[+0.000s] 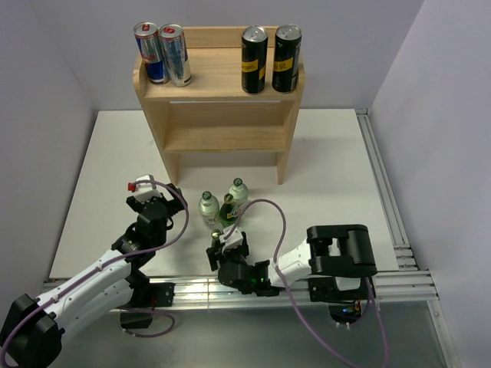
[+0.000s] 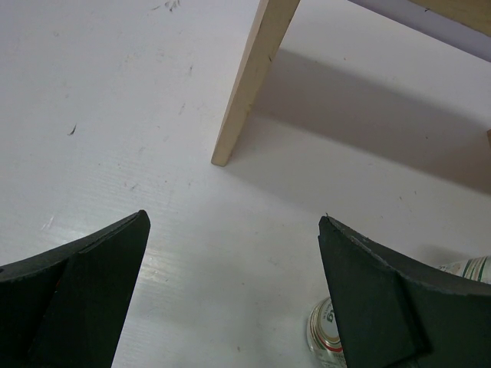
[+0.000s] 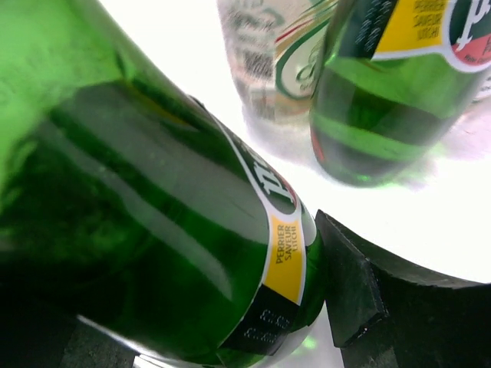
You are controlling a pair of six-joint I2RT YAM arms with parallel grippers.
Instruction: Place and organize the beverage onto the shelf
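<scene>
Perrier-labelled green bottle (image 3: 153, 230) fills the right wrist view. The right gripper (image 1: 225, 245) is judged clamped on it low down: one pad (image 3: 349, 291) is seen touching the label, the other is hidden. Bottle axis is read as near upright in the top view, cap up. Three more bottles (image 1: 224, 201) are stood just beyond it, directly between that gripper and the shelf (image 1: 219, 86) at the far side of the table (image 1: 330, 176). Top tier is taken by four cans (image 1: 255, 61) in two pairs. Lower tier (image 1: 222, 139) is judged the target, so a path over or around the cluster is needed. Left gripper (image 2: 232, 230) is spread wide, nothing gripped, near the shelf's left leg (image 2: 249, 84).
</scene>
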